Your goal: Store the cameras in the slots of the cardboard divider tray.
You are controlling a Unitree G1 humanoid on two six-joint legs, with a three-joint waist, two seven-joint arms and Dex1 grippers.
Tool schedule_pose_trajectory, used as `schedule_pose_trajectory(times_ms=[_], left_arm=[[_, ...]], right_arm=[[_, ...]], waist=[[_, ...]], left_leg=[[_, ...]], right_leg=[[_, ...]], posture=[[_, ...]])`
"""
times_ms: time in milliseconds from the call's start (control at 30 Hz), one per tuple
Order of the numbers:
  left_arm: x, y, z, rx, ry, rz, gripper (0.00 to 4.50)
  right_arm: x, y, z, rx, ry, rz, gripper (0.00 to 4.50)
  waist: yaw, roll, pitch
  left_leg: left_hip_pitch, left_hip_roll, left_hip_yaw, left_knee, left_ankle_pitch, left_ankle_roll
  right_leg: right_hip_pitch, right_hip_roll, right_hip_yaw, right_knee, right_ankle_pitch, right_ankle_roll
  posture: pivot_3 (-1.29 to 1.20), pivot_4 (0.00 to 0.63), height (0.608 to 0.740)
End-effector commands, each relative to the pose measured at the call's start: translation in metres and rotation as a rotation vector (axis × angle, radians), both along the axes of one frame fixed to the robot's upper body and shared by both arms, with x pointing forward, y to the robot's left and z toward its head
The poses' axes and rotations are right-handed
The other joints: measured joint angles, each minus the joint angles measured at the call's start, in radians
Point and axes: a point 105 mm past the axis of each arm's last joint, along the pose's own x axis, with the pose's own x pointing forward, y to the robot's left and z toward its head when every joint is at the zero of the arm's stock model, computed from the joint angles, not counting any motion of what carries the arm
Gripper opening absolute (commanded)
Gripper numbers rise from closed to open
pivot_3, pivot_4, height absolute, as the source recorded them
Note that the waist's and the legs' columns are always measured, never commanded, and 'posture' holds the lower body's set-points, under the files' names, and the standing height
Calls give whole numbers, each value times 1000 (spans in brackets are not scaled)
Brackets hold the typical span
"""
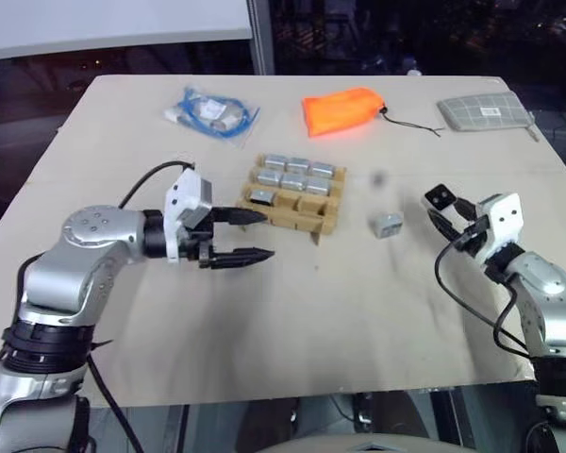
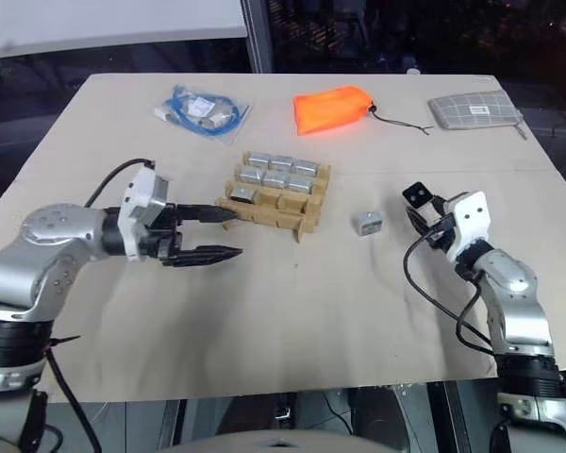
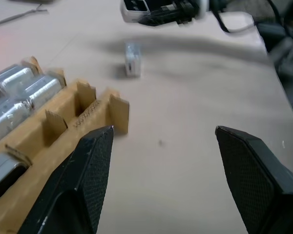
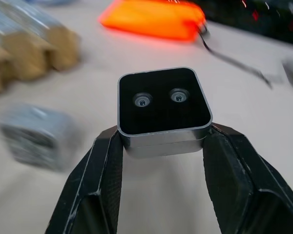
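Observation:
The cardboard divider tray sits mid-table with several silver cameras in its slots; two front slots on its right side show empty. One loose camera lies on the table to the right of the tray. Farther right, my right gripper is lifted off the table and shut on another camera, its black two-lens face toward the wrist view. My left gripper is open and empty, pointing right, at the tray's near-left corner. The left wrist view also catches the loose camera.
Along the far side of the table lie a bag with a blue cable, an orange pouch with a black cord, and a grey checked pouch. Bare tabletop stretches in front of the tray, between the two arms.

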Motion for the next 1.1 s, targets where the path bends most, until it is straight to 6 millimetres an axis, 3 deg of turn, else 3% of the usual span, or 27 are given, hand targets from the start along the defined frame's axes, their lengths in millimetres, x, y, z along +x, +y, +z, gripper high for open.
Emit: schedule_pose_trajectory(times_ms=[33,233,400,567,800,1100], left_arm=[[5,-21,9,-129,13,1,3431],[19,-56,9,-363,173,74,3431],[18,-69,11,-462,281,87,3431],[23,-69,6,-476,332,133,3431],[13,-73,5,-479,471,67,3431],[13,-75,8,-510,492,43,3431]], right_arm=[[-15,30,27,-80,-113,127,1833],[-37,85,39,-204,-218,327,1833],[-45,105,35,-292,-276,395,1833],[-43,113,40,-343,-368,386,1833],[-46,123,46,-420,-541,408,1833],[-48,123,43,-434,-596,415,1833]], waist=[[0,0,0],[0,0,0],[-1,0,0],[-1,-1,0],[-1,-1,0],[-1,-1,0]], left_leg=[[0,0,0,0,0,0],[0,0,-1,0,0,0],[0,0,-1,0,0,0],[0,-1,-1,0,0,-1],[0,-1,-1,0,1,-1],[1,-1,-1,0,1,-2]], right_leg=[[0,0,0,0,0,0],[0,0,0,0,0,0],[0,0,0,0,0,0],[0,0,0,0,0,0],[0,0,0,0,0,0],[0,0,-1,0,0,0]], posture=[[0,150,740],[0,150,740],[0,150,740],[0,150,740],[0,150,740],[0,150,740]])
